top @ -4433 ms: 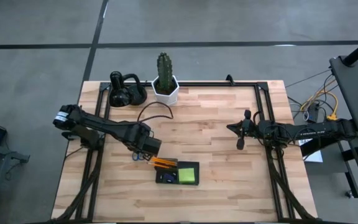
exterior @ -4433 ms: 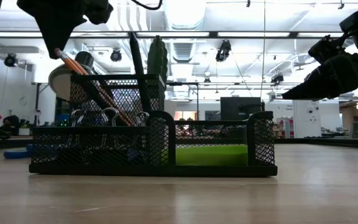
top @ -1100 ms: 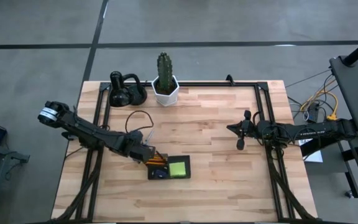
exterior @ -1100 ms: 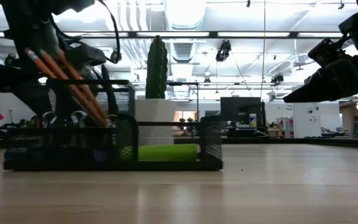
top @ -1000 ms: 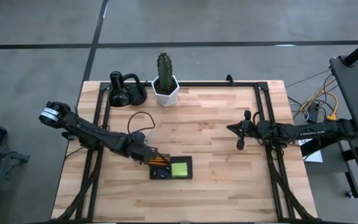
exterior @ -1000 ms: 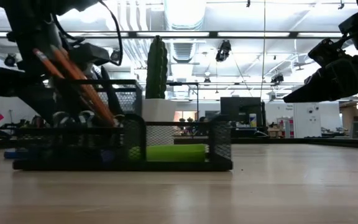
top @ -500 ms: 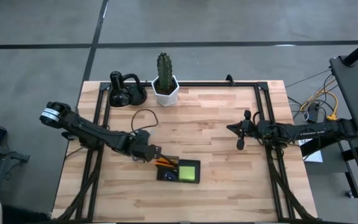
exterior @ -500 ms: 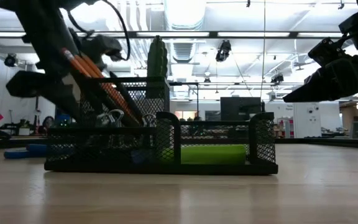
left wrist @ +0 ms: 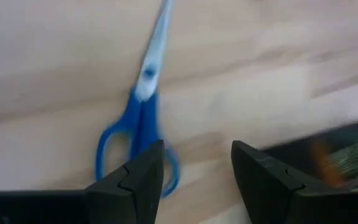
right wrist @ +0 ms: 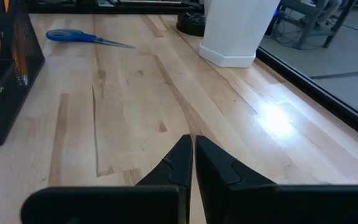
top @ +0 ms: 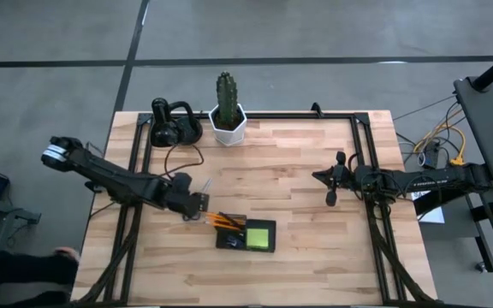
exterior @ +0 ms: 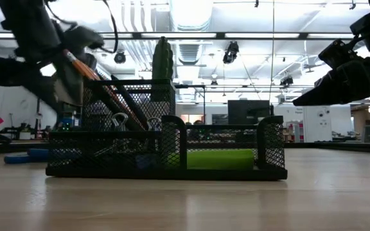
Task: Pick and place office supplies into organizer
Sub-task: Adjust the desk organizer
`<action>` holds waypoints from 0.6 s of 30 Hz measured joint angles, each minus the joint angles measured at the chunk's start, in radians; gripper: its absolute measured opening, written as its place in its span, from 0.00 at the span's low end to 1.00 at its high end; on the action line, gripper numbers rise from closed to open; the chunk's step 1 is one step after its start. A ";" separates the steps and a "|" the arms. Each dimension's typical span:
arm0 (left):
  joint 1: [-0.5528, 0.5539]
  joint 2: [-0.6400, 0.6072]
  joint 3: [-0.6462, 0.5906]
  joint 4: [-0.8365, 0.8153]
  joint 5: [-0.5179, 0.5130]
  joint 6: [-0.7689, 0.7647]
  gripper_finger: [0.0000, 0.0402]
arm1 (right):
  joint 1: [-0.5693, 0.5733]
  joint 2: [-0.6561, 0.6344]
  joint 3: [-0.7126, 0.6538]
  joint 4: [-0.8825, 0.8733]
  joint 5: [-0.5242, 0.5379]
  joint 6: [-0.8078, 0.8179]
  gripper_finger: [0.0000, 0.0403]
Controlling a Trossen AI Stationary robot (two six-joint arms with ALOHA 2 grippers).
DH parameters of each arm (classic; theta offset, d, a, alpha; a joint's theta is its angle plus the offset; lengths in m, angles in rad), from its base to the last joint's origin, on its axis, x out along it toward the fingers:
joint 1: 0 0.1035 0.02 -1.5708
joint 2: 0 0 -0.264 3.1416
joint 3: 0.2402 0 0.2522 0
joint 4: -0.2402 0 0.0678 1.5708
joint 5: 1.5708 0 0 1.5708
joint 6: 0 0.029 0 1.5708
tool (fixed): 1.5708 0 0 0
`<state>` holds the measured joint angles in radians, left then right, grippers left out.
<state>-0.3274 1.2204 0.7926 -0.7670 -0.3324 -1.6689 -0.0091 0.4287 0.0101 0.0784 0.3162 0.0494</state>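
Note:
The organizer (top: 246, 235), a black mesh tray, stands near the table's front middle. It holds orange pencils (top: 222, 222) that lean up and left, dark pens, clips and a lime-green sticky pad (top: 260, 234). The low view shows the organizer (exterior: 166, 151) and its pencils (exterior: 101, 83) from the side. Blue-handled scissors (left wrist: 143, 118) lie flat on the wood left of the organizer, also seen in the right wrist view (right wrist: 82, 37). My left gripper (top: 197, 204) hovers open just above them (left wrist: 194, 180). My right gripper (top: 330, 190) waits shut at the right, above the table (right wrist: 193, 143).
A cactus in a white pot (top: 227, 115) and a black rounded gadget (top: 171, 127) stand at the far edge. Black frame rails (top: 362, 154) run along the table's sides. A person's hand (top: 58, 254) shows off the near left corner. Bare wood lies between the organizer and my right gripper.
The organizer has slid along the table toward the right edge and now rests still. My left gripper, which was at its left end, has drawn back toward the table's left edge and risen, staying open. It now stands over the scissors.

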 joint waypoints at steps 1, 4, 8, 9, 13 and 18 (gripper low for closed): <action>-0.002 0.011 0.000 -0.008 0.037 -0.001 0.43 | 0.000 0.000 0.000 0.000 0.000 0.000 0.02; -0.012 0.053 -0.001 -0.021 0.089 -0.002 0.43 | 0.000 0.000 0.000 0.000 0.000 0.000 0.02; -0.014 0.107 -0.001 -0.040 0.124 -0.004 0.43 | 0.000 0.000 0.000 0.000 0.000 0.002 0.02; -0.014 0.118 0.000 -0.051 0.139 -0.011 0.43 | 0.000 0.000 0.000 0.000 0.000 0.003 0.02; -0.017 0.169 -0.001 -0.086 0.174 -0.054 0.43 | 0.000 0.000 0.000 0.000 0.000 0.002 0.02; -0.016 0.173 0.000 -0.076 0.175 -0.052 0.43 | 0.000 0.000 0.000 0.000 0.000 0.002 0.02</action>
<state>-0.3439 1.3932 0.7926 -0.8430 -0.1574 -1.7206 -0.0092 0.4290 0.0101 0.0784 0.3161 0.0519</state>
